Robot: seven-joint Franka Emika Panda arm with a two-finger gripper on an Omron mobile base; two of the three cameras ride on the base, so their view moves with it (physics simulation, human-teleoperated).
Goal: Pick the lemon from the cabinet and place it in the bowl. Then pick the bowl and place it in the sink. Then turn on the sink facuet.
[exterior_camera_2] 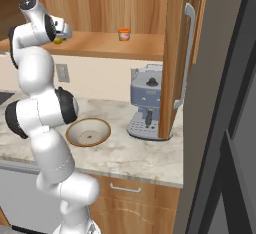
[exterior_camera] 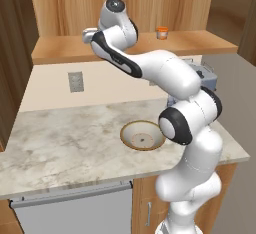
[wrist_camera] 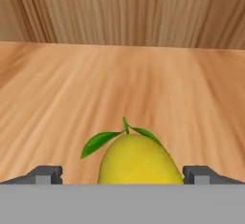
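The lemon [wrist_camera: 139, 158] lies on the cabinet [exterior_camera: 65, 48] shelf, between the spread fingertips [wrist_camera: 45, 175] of the gripper [wrist_camera: 122, 175], which grips nothing yet. If the jaws close off-centre, the round fruit could squirt out and roll along the bare shelf or off its front edge. A small jar [exterior_camera_2: 124, 34] stands well apart to the right. Below, the bowl [exterior_camera_2: 89, 131] sits on the counter [exterior_camera: 60, 148] beside the coffee machine [exterior_camera_2: 146, 108], with open room above it.
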